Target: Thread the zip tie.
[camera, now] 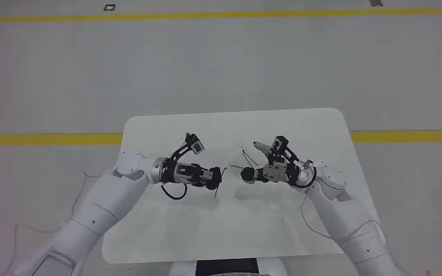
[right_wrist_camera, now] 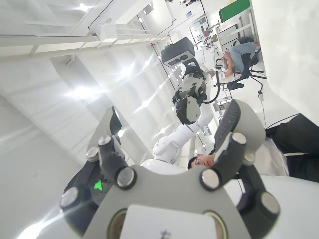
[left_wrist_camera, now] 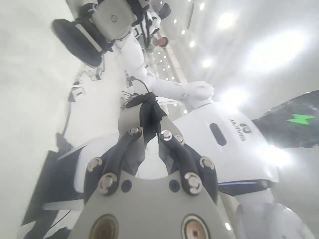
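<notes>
Left end effector (left_wrist_camera: 147,109) is clamped on the black zip tie (left_wrist_camera: 149,121), holding it up above mid counter (camera: 228,234), likely so threading is easier. Right end effector (camera: 245,174), fingers apart and empty, faces it over the counter, likely to take the tail.

A white table (camera: 290,124) stands on a grey floor (camera: 221,69) crossed by yellow lines (camera: 207,15), under bright ceiling lights (left_wrist_camera: 225,21)

- Zip tie (left_wrist_camera: 149,105): black
- Table (camera: 290,131): plain white
- Floor (camera: 207,62): pale grey, crossed by yellow stripes (camera: 207,14)
- Right gripper (right_wrist_camera: 174,113): grey, with black ribbed pads (right_wrist_camera: 228,123)
</notes>
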`<state>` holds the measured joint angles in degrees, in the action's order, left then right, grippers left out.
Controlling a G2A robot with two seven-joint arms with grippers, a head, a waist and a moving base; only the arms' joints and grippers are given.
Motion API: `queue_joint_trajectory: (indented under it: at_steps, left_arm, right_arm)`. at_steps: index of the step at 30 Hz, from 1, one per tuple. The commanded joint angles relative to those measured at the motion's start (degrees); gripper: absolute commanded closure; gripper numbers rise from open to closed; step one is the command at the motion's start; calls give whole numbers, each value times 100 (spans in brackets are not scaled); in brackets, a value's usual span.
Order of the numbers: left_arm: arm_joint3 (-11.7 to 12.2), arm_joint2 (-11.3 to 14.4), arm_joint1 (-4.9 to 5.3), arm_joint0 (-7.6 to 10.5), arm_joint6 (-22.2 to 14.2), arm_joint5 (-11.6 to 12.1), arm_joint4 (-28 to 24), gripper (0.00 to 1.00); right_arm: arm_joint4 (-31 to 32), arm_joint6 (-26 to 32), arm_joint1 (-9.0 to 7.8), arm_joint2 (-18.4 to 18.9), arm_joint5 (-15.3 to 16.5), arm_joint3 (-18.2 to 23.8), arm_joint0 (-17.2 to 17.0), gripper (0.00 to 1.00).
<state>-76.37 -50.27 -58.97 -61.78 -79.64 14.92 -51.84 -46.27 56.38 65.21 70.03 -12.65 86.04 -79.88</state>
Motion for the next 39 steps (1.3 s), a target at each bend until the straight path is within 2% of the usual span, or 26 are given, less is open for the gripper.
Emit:
queue_joint_trajectory:
  at_steps: [1, 3, 6, 10, 16, 19, 26, 29, 35, 39]
  left_arm:
    - [-62, 146, 21, 1, 0, -200, -530, 100]
    - [20, 257, 75, 41, 0, -314, -897, 100]
    - [80, 424, 159, 97, 0, -489, -1396, 100]
    - [200, 627, 290, 185, 0, -724, -1722, 100]
    - [186, 1015, 463, 336, 0, -1122, -2111, 100]
    - [145, 1187, 521, 416, 0, -1119, -2236, 100]
    - [154, 1205, 529, 434, 0, -1090, -2200, 100]
    - [154, 1205, 529, 434, 0, -1090, -2200, 100]
    - [154, 1205, 529, 434, 0, -1090, -2200, 100]
    - [154, 1205, 529, 434, 0, -1090, -2200, 100]
  right_arm:
    - [-118, -49, 3, -15, -160, -4, 5, 0]
    - [-206, -73, 2, -42, -456, -69, 51, 0]
    - [-334, -115, 9, -75, -634, -224, 110, 0]
    - [-568, -97, 27, -141, -683, -364, 170, 0]
    - [-1027, 18, 35, -271, -683, -518, 234, 0]
    - [-1027, 18, 35, -271, -683, -518, 234, 0]
    - [-1172, -40, 52, -323, -683, -435, 211, 0]
    - [-1350, -97, 56, -540, -683, -382, 316, 0]
    - [-1996, -121, -5, -1207, -683, -546, 732, 0]
    - [-1996, -121, -5, -1207, -683, -546, 732, 0]
